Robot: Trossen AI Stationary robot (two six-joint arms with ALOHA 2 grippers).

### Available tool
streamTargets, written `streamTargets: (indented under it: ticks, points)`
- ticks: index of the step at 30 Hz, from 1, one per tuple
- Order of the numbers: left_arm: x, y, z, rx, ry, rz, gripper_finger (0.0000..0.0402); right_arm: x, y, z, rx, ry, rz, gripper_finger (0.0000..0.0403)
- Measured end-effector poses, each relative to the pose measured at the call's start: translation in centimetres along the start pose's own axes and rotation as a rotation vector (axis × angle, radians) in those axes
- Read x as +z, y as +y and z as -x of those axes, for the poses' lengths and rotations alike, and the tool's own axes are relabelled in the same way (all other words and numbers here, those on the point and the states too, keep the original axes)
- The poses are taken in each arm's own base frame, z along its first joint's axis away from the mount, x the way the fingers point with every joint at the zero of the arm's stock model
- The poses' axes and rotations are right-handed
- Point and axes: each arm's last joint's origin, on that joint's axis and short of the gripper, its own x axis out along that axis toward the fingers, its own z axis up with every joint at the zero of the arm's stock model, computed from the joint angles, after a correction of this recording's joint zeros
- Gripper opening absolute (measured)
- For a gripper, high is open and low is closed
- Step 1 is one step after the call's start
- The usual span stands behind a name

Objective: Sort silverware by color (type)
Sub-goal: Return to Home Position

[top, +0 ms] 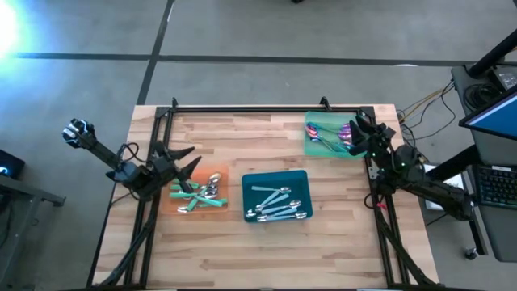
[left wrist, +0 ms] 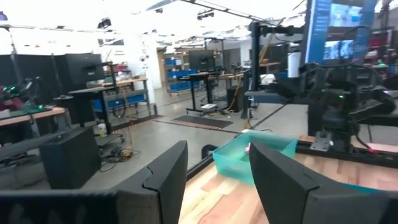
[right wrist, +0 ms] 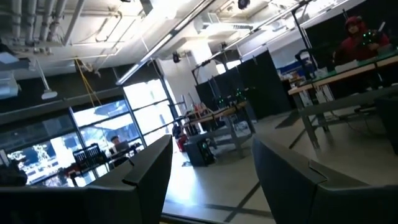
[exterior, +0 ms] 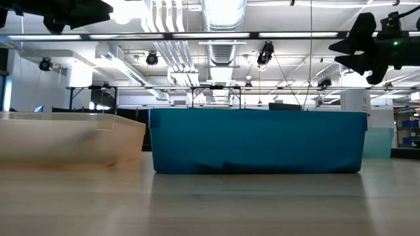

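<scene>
1. High view. Table [top: 242,250] of pale wood carrying three trays, well apart from one another.
   - Orange tray [top: 225,196], left of centre: teal-handled silverware [top: 194,196] lying crossed in a heap.
   - Blue tray [top: 275,175], centre: light blue spoons [top: 279,204] lying roughly side by side.
   - Green tray [top: 317,121], far right corner: purple silverware [top: 339,134].
   - Left gripper [top: 187,160] is at the table's left edge, just beside the orange tray's far corner. Its fingers are apart with nothing between them.
   - Right gripper [top: 360,134] is over the green tray's right side.
2. Low view. The blue tray's wall fills the centre, the orange tray stands to its left and a sliver of the green tray shows far right. No silverware is visible over the walls. Both arms hang high, clear of the table.
3. Left wrist view. The arm's own two fingers [left wrist: 163,180] are partly open and empty. The green tray and the right arm lie beyond them.
4. Right wrist view. The arm's own fingers [right wrist: 146,174] are apart and hold nothing. Only the room shows beyond, with a person [right wrist: 354,32] in a red hood at a bench.
</scene>
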Motion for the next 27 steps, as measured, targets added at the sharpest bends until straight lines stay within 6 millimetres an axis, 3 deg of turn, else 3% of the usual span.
streamTargets:
  ticks: [3,10,16,27]
  points:
    - [-0.2,-0.4,-0.1,-0.043,-0.010,0.002,0.0158,0.0,0.0,0.0,0.001,-0.002,-0.001,0.0210]
    - [-1.0,-2.3,-0.3,-0.324,-0.052,0.044,0.0158,-0.3,0.0,-0.2,-0.006,0.028,0.011,0.0210]
    - [-2.3,-3.0,-1.3,-0.288,-0.004,-0.031,0.0158,-0.5,0.0,-0.3,-0.010,0.042,0.019,0.0210]
    - [-5.2,-3.4,-3.5,-0.210,0.134,-0.006,0.0158,-0.5,0.0,-0.3,-0.009,0.041,0.017,0.0210]
